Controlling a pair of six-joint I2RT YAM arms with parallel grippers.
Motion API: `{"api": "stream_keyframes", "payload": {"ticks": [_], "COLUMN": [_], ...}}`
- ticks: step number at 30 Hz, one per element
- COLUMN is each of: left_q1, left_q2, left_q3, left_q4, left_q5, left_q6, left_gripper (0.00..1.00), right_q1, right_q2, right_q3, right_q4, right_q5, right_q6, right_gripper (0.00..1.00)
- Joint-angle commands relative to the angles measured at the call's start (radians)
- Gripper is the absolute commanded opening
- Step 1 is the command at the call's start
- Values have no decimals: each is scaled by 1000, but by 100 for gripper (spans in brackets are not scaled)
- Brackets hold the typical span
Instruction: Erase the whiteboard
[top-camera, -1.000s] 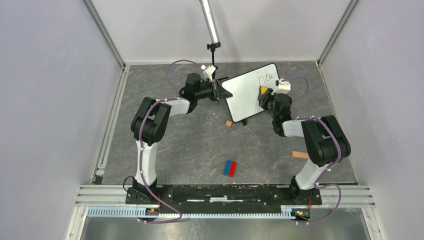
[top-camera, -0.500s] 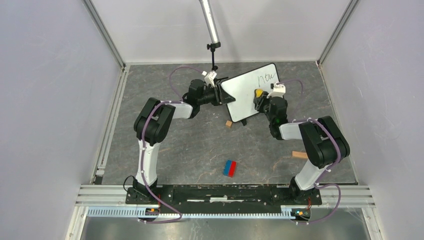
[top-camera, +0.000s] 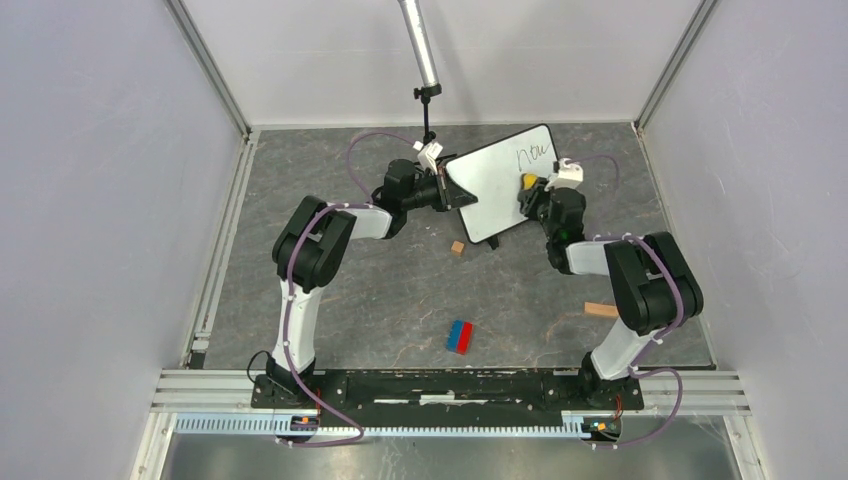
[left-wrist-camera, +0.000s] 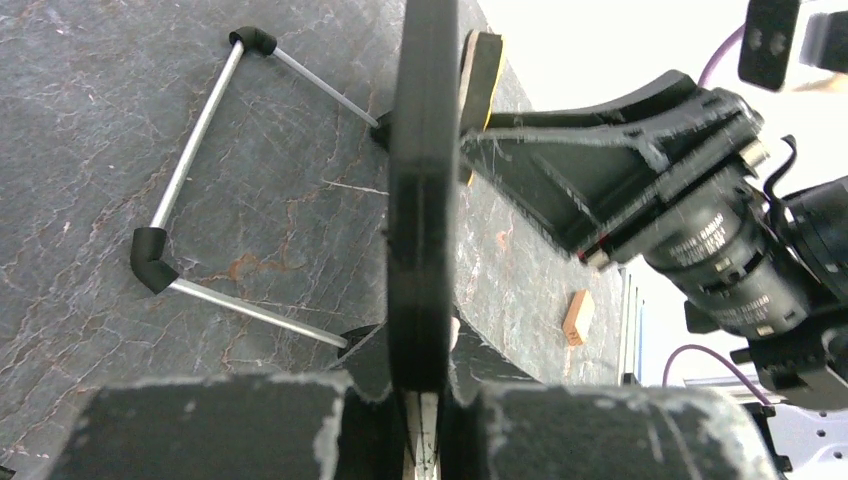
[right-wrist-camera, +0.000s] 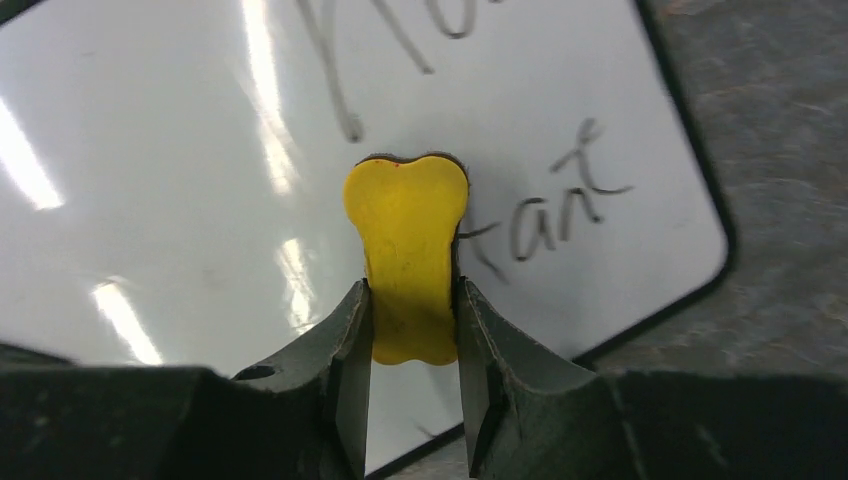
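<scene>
The whiteboard (top-camera: 490, 185) stands tilted at the back centre, with black handwriting (top-camera: 533, 153) near its top right. My left gripper (top-camera: 452, 191) is shut on the board's left edge; in the left wrist view the black frame edge (left-wrist-camera: 423, 200) runs up from between the fingers of that gripper (left-wrist-camera: 423, 400). My right gripper (top-camera: 530, 192) is shut on a yellow eraser (top-camera: 527, 182) whose far end rests against the board face. In the right wrist view the eraser (right-wrist-camera: 407, 250) sits in my right gripper (right-wrist-camera: 410, 300), just left of more handwriting (right-wrist-camera: 550, 215) on the whiteboard (right-wrist-camera: 180, 150).
A small wooden block (top-camera: 457, 247) lies just in front of the board. A red and blue block (top-camera: 459, 336) lies nearer the arm bases, another wooden block (top-camera: 601, 309) at the right. The board's wire stand (left-wrist-camera: 200, 160) rests on the table behind it. A camera pole (top-camera: 423, 50) rises at the back.
My left gripper shifted slightly right, staying on the board's left edge. The eraser swept left across the board and came back to the right.
</scene>
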Motion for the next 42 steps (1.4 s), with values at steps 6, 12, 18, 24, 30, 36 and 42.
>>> {"api": "stream_keyframes", "payload": {"ticks": [6,12,18,24,30,36,42], "left_q1": [27,39,43,54,77,81,81], "left_q2": [3,12,10,13,42,43,55], "left_q3": [-4,-10,-18,-23,-34,-37,-33], "left_q4": [-156,-144,-148,-147,-64,-37,-13], "left_q5": [-103,-38,-25,4,63,87,105], "left_q6": [36,14,9,-18,-120,-154,-197], "left_gripper": [2,2,2,2,2,2,2], "right_q1": [-65,27,56,-43,-47,54,43], "right_q2": [13,-33,-22,-7,18,33,43], "right_q3": [-40,-108,-173,-162,-163,-155,-194], "right_q4": [-18,25,141,160,215,240,307], "right_q5": [-29,-48,-88,-103,-182,-184,-169], "right_q6": [19,16,74,44,49,42,83], "right_gripper": [21,21,21,21,21,20,20]}}
